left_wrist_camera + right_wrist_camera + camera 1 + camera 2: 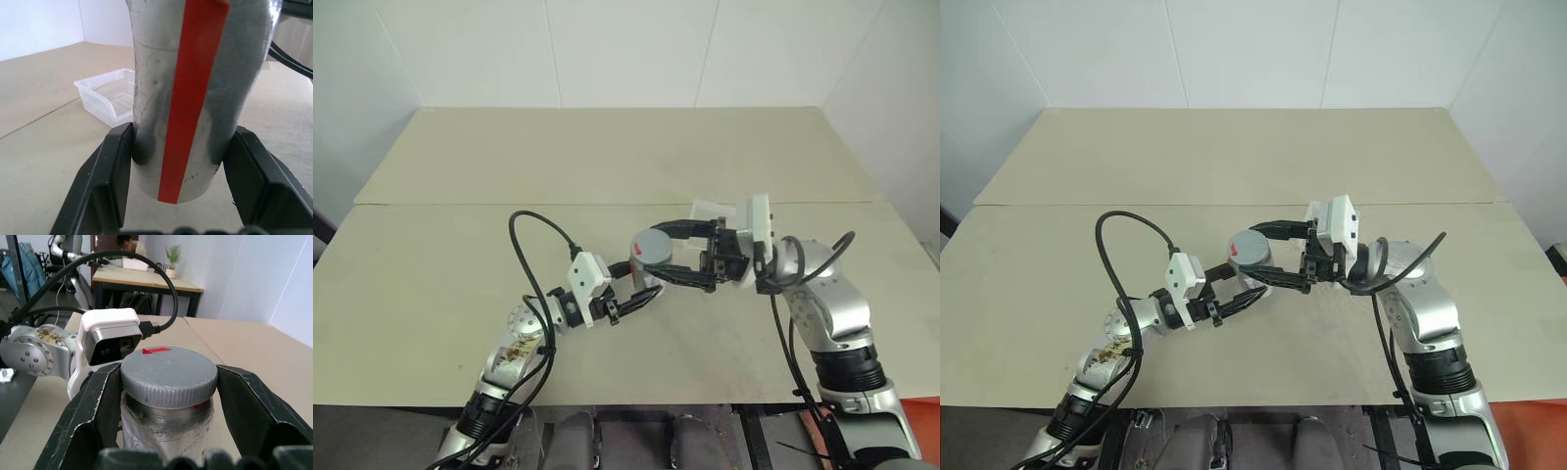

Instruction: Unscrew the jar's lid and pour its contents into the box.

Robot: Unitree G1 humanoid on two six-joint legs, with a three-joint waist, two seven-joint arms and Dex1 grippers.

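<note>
The jar stands upright above the table's middle, its silvery side bearing a red strip. My left gripper is shut on the jar's lower body, one finger on each side. The grey lid sits on the jar's top. My right gripper comes in from the right and is shut on the lid, its fingers pressing the rim from both sides. The clear box rests on the table just beyond the jar, partly behind my right wrist. The contents are hidden.
A beige table with a seam across it runs to white walls. Black cables loop up from both arms. Behind my left arm, the right wrist view shows another table with a person and a plant.
</note>
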